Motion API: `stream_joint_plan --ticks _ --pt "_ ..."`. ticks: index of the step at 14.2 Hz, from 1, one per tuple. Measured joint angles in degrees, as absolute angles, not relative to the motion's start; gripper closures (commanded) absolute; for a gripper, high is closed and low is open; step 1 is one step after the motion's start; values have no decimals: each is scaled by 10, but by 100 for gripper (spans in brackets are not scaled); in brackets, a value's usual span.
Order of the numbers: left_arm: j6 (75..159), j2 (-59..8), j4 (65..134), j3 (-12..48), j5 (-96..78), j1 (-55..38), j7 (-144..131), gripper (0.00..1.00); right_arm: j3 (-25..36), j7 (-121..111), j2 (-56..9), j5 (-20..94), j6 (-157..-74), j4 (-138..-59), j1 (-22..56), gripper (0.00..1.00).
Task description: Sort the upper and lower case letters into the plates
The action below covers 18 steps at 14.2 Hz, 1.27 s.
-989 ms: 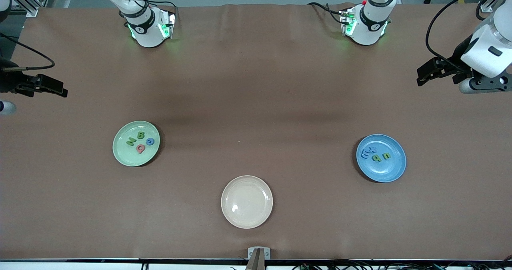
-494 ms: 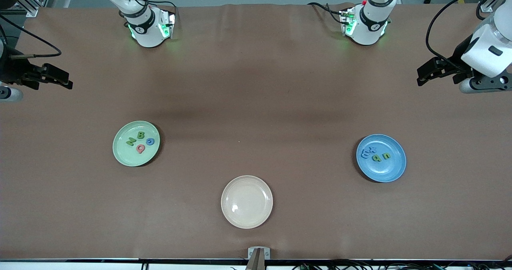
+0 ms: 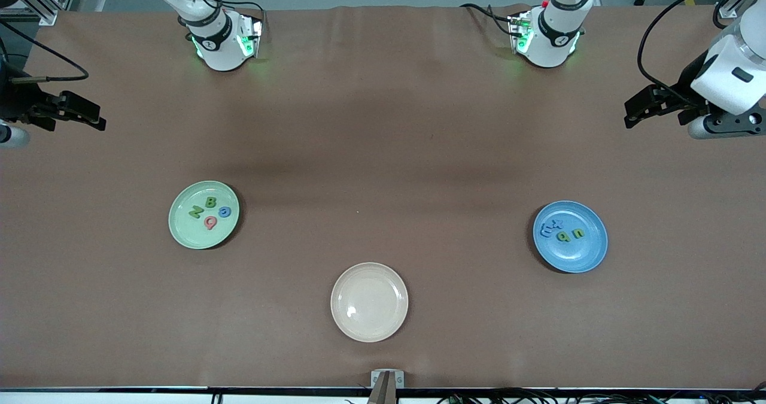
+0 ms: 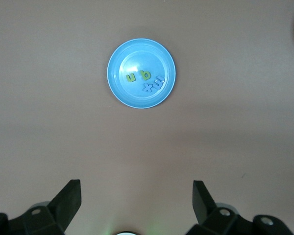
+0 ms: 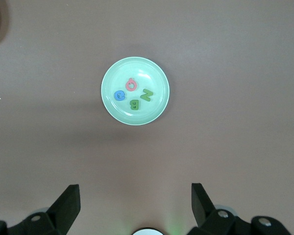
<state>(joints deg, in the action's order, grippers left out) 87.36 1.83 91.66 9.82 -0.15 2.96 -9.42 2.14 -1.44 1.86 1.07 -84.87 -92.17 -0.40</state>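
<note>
Front view shows capital letters (image 3: 209, 212) in the green plate (image 3: 179, 231), small letters (image 3: 562, 231) in the blue plate (image 3: 583, 258), so both empty, wide-open grippers, left gripper (image 3: 635, 112) and right gripper (image 3: 90, 118), should simply park clear.

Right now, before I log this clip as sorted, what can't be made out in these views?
- Two blue letters in the blue plate: overlapping and too small to read in any view.
- Right gripper: its wrist is cut by the front view's edge.
- Cream plate: only edge slivers in the wrist views.
</note>
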Motion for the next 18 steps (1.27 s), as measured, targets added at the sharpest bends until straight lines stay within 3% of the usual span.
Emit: stream_joint_plan --ticks 18 --pt "872 18 917 97 -1 30 -94 0 31 -22 41 6 -860 -943 3 0"
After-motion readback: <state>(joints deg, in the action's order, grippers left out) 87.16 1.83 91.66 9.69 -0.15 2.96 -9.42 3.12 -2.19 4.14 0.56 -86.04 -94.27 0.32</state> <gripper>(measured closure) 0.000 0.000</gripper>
